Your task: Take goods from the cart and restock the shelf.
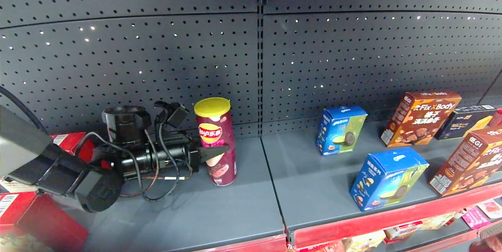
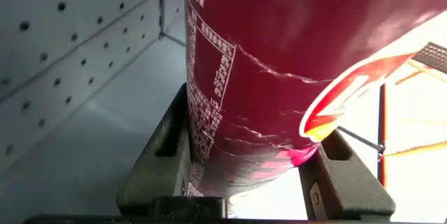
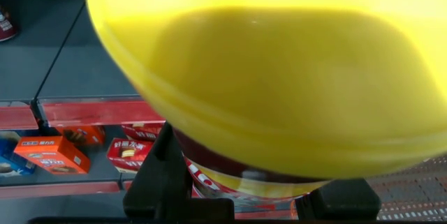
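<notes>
now left jaws pinch the upright chip can (image 1: 216,142) on the shelf (image 1: 188,212), right jaws clasp another yellow-lidded can (image 3: 265,77).

**Dark pegboard, grey decks, red rail**

The shelf (image 1: 196,212) has a dark grey pegboard (image 1: 137,48) back, split by a slotted upright post (image 1: 259,67). Small points of light shine through its holes, most of them near the top. Two grey decks meet at a seam below the post. A red rail (image 1: 392,216) edges the front. A lower shelf (image 1: 427,237) shows beneath at the right.
</notes>
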